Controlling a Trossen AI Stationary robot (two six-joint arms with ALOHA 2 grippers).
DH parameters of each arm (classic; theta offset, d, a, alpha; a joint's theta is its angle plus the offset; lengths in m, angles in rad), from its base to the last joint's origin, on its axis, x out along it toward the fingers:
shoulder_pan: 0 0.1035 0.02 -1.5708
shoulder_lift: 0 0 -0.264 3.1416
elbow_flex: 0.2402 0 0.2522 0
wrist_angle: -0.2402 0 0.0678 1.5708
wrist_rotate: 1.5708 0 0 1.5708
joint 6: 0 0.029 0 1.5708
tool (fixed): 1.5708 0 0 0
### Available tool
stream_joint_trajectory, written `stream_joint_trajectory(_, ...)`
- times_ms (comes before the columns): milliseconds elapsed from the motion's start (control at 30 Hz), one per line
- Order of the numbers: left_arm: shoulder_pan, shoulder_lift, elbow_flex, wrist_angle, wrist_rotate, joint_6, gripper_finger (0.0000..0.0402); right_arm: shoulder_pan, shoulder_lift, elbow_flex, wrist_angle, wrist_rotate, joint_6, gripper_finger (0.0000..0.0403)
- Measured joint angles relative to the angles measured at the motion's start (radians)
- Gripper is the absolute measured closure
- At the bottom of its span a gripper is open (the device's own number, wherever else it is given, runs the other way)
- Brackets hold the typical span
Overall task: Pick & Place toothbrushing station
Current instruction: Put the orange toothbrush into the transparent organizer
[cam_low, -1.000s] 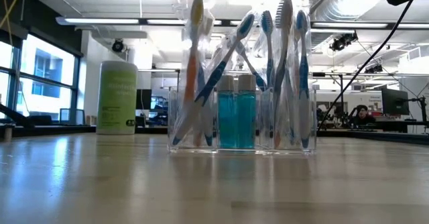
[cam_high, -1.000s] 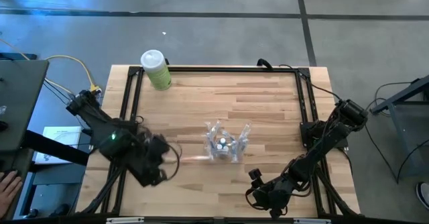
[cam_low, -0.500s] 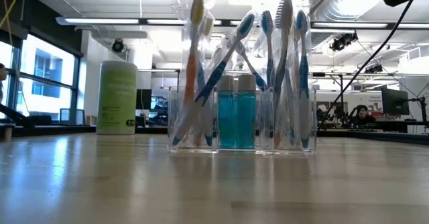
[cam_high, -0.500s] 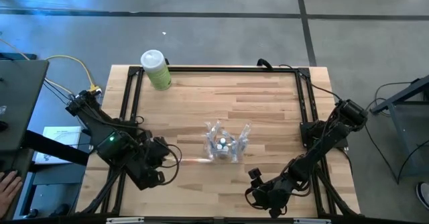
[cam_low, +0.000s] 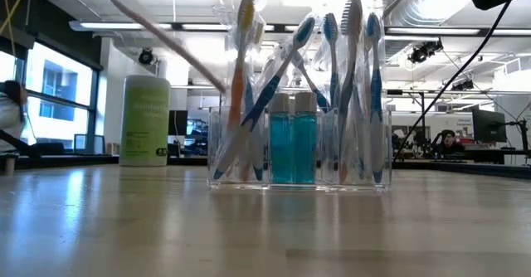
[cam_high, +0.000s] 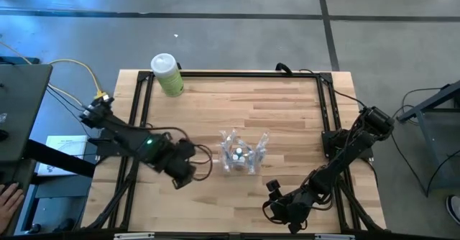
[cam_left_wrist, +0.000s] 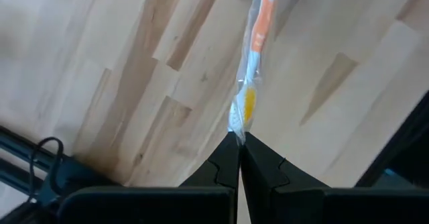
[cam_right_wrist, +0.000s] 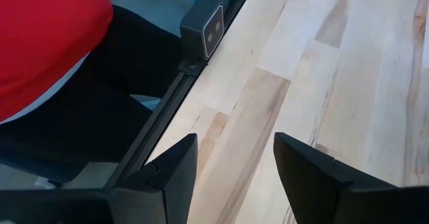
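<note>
The toothbrushing station [cam_high: 241, 154] stands on its base at the table's middle. It is a clear holder with blue- and orange-marked toothbrushes and two teal white-capped tubes [cam_low: 292, 148]. My left gripper [cam_high: 197, 167] is just left of it, above the table. It is shut on an orange toothbrush in clear wrap [cam_left_wrist: 258, 43]. In the low view this toothbrush [cam_low: 166, 41] shows as a blurred slanting streak. My right gripper [cam_high: 284, 208] waits open and empty near the table's near right edge; it also shows in the right wrist view [cam_right_wrist: 234, 163]. My left gripper pinches one end of the wrapped orange toothbrush [cam_left_wrist: 242, 113] between its two shut fingers. The toothbrush reaches forward from the fingertips, along the fingers. It is lifted clear of the table and slants down toward the station. I cannot tell whether its far end touches the station.
A pale green white-capped bottle [cam_high: 167, 73] stands at the table's far left. A black frame [cam_high: 140, 111] runs along the table's edges. A person in red [cam_right_wrist: 47, 36] stands by the near edge, and a hand [cam_high: 7, 197] shows at the left.
My left gripper has gone toward the table's right edge, toward the station, staying shut on the orange toothbrush. The toothbrush has come into the low view as a slanting streak just left of the station.
</note>
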Motion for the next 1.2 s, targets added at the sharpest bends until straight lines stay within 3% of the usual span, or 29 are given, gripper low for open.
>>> stream_joint_trajectory(400, 0.176, 0.065, 0.0, 0.025, 0.067, 0.174, 0.0399, 0.0, 0.0, 0.0, -0.003, 0.003, -0.007, 0.0213)
stream_joint_trajectory(800, 0.275, 0.063, 0.0, 0.341, 0.066, 0.24, 0.0399, 0.0, 0.0, 0.0, -0.007, 0.002, -0.006, 0.0213)
stream_joint_trajectory(1200, 0.341, 0.063, 0.0, 0.481, 0.064, 0.231, 0.0398, 0.0, 0.0, 0.0, -0.009, -0.005, -0.005, 0.0213)
